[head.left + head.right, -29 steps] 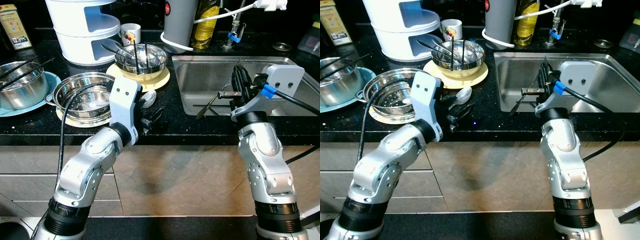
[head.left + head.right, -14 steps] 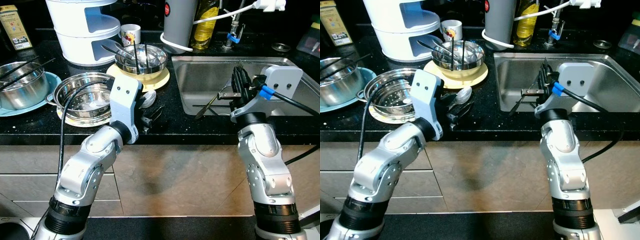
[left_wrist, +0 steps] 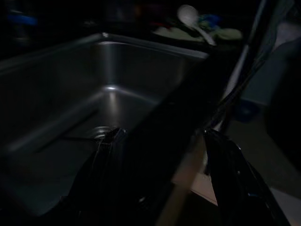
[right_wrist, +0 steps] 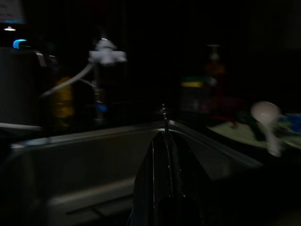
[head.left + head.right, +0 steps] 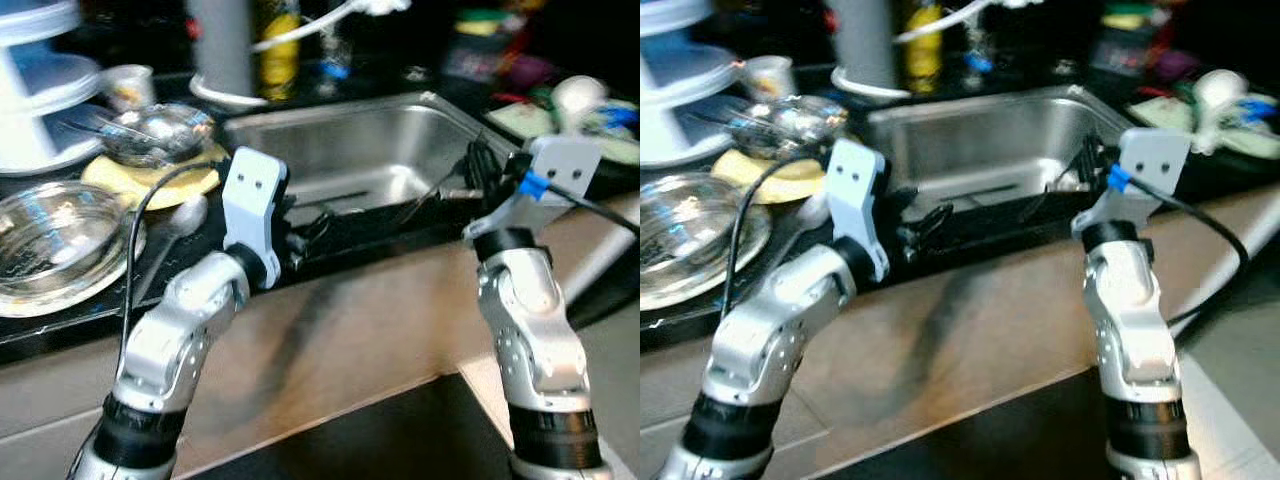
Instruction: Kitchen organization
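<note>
- Left eye view, far left: steel colander (image 5: pixel 50 245) and yellow plate (image 5: pixel 150 172) with its bowl (image 5: pixel 160 125) on the black desk (image 5: pixel 60 325).
- Centre: left gripper (image 5: pixel 305 235) at the sink (image 5: pixel 350 150) front edge, fingers apart.
- Right: right gripper (image 5: pixel 478 170), fingers clamped on a fork (image 4: pixel 165 123) above the sink's right side.
- Step, judged: carrying the fork; a place to set it down comes next.
- Right wrist view adds a white spoon (image 4: pixel 265 115) beyond the sink.

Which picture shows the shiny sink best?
The left eye view: the shiny steel sink is bright and whole there. The right eye view shows it much the same. Both wrist views are very dark, with just its dim basin showing.
</note>
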You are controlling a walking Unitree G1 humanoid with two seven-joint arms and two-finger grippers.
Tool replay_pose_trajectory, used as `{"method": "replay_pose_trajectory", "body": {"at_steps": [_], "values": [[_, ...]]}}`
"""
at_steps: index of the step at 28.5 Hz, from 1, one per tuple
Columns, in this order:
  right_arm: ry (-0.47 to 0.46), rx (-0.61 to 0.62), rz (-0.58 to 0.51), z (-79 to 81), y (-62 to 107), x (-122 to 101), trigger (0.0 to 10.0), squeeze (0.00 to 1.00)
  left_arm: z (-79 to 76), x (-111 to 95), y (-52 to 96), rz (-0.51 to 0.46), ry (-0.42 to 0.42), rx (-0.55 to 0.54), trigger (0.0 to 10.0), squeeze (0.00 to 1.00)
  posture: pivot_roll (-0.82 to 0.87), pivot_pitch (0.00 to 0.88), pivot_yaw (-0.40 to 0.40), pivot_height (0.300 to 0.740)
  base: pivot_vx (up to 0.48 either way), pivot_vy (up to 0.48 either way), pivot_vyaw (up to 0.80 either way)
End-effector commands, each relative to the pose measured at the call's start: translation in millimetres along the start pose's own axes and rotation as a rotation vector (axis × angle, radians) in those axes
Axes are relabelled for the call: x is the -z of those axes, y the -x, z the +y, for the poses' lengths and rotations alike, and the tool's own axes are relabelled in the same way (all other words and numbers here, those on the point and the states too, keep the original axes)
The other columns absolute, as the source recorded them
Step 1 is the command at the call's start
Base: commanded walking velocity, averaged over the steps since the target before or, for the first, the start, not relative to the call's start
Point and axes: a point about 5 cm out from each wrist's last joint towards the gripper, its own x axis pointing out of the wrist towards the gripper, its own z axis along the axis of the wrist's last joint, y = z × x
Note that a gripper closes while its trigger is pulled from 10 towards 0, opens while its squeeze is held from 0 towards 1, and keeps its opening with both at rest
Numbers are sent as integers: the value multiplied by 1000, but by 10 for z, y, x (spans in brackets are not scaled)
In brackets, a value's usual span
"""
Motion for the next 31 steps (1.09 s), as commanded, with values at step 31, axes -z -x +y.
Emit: {"method": "replay_pose_trajectory", "body": {"at_steps": [31], "values": [[-98,-110,-159,148,-55,-272,10000,0,242,-59,-41,-2,-13,-154,10000,0,-82,164,-14,740,48,0,0]]}}
